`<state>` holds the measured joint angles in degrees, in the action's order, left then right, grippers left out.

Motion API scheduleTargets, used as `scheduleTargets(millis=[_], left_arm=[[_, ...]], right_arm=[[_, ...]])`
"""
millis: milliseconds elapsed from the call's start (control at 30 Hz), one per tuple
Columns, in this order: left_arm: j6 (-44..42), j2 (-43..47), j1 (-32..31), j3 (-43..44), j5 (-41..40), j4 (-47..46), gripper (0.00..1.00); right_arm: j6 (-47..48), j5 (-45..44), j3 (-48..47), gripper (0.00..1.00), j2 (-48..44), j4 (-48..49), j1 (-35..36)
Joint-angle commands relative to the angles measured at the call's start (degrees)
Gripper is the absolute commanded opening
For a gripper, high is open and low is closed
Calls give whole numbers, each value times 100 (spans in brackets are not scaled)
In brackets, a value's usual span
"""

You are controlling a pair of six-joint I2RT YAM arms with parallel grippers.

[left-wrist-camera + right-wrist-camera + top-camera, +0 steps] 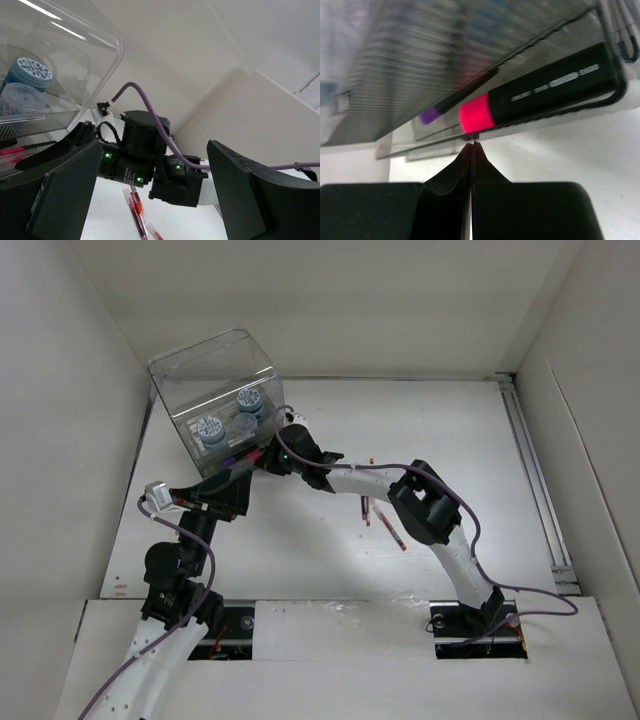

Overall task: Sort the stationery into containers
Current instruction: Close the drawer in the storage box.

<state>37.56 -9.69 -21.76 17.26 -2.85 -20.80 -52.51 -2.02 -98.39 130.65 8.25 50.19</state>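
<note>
The clear organiser box (215, 390) stands at the far left with two blue-and-white rolls (210, 428) inside; one also shows in the left wrist view (30, 72). Its shallow front drawer holds a black marker with a pink end (545, 95) and a dark marker with a purple end (450, 105). My right gripper (472, 145) is shut and empty, with its tips against the drawer's front edge (262, 457). My left gripper (155, 200) is open and empty, just in front of the box (225, 495). Several red pens (368, 505) lie on the table; they also show in the left wrist view (136, 210).
The right arm's wrist (150, 165) and its purple cable (150, 107) lie across the left gripper's view. White walls enclose the table on the left, back and right. A metal rail (535, 470) runs along the right side.
</note>
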Motion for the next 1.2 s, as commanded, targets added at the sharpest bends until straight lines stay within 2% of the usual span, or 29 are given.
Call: scheduleTargets(millis=[0,267,600,667,767,800,867,933,1033,1167], left_arm=[[6,-33,-21,-47,13,-320,83],[6,-33,-21,-47,13,-267,83],[6,-33,-21,-47,12,-267,83],[6,-33,-21,-47,13,-267,83],[6,-33,-21,-47,13,-267,83],[6,-33,-21,-47,13,-267,83],[6,20,-21,-47,13,-267,83],[6,20,-21,-47,13,-267,83],[6,20,-21,-47,13,-267,83],[6,-33,-21,-47,13,-320,83]], right_arm=[[-118,-368,-408,0,241,484,-36],[-233,-431,-760,0,505,880,-142],[-558,-536,-515,0,620,1609,-194],[-707,-475,-392,3,567,1749,-194],[-927,-273,-7,21,418,1942,-194],[-1041,-220,178,32,261,2065,-194],[-1182,-272,591,39,84,2329,-194],[-1409,-272,944,41,-39,2488,-194],[-1594,-133,883,42,108,2488,-194],[-1850,131,646,33,347,2488,-309]])
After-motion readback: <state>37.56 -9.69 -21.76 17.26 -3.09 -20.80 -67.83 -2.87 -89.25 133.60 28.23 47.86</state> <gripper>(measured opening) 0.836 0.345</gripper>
